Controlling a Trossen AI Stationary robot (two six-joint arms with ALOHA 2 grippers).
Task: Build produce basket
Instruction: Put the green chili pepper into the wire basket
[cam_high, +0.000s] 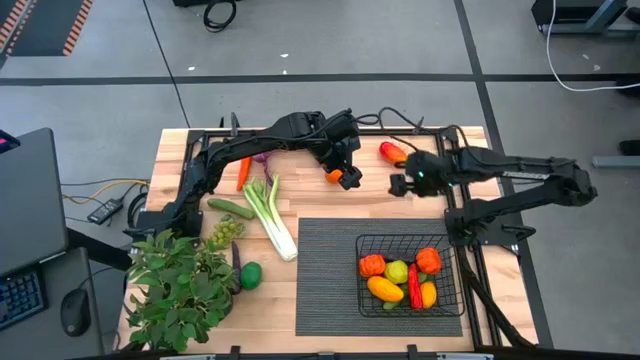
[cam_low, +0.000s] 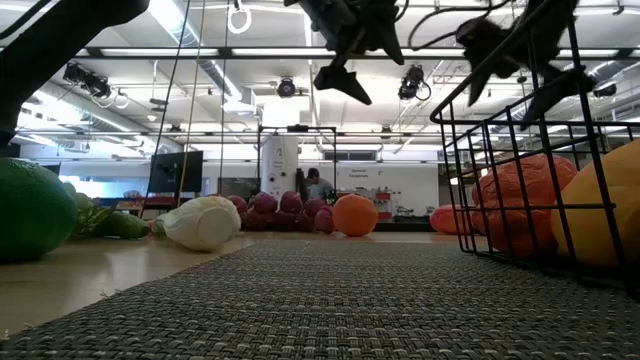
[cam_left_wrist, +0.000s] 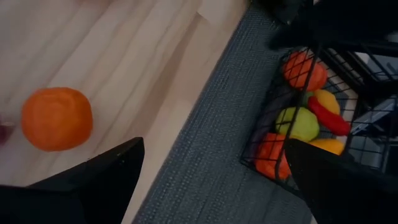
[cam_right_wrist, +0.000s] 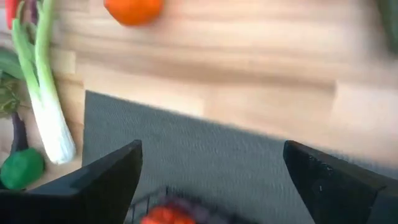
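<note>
The black wire basket (cam_high: 410, 243) stands on the dark ribbed mat (cam_high: 325, 275) and holds several pieces of produce, among them an orange-red fruit (cam_left_wrist: 305, 70) and a green one (cam_left_wrist: 297, 123). An orange (cam_high: 334, 176) lies on the wood beyond the mat's far edge. My left gripper (cam_high: 347, 168) hangs open above it, and the orange (cam_left_wrist: 57, 118) shows off to the side of its fingers. My right gripper (cam_high: 400, 185) hovers open above the table just beyond the mat, with nothing between its fingers (cam_right_wrist: 106, 180). A leek (cam_high: 272, 215), carrot (cam_high: 243, 172) and cucumber (cam_high: 230, 208) lie at the left.
A red piece of produce (cam_high: 392, 152) lies at the far edge between the arms. Grapes (cam_high: 225, 230), an eggplant (cam_high: 236, 262) and a green fruit (cam_high: 250, 274) lie beside the leafy potted plant (cam_high: 180, 290) at the near left. Bare mat stretches left of the basket.
</note>
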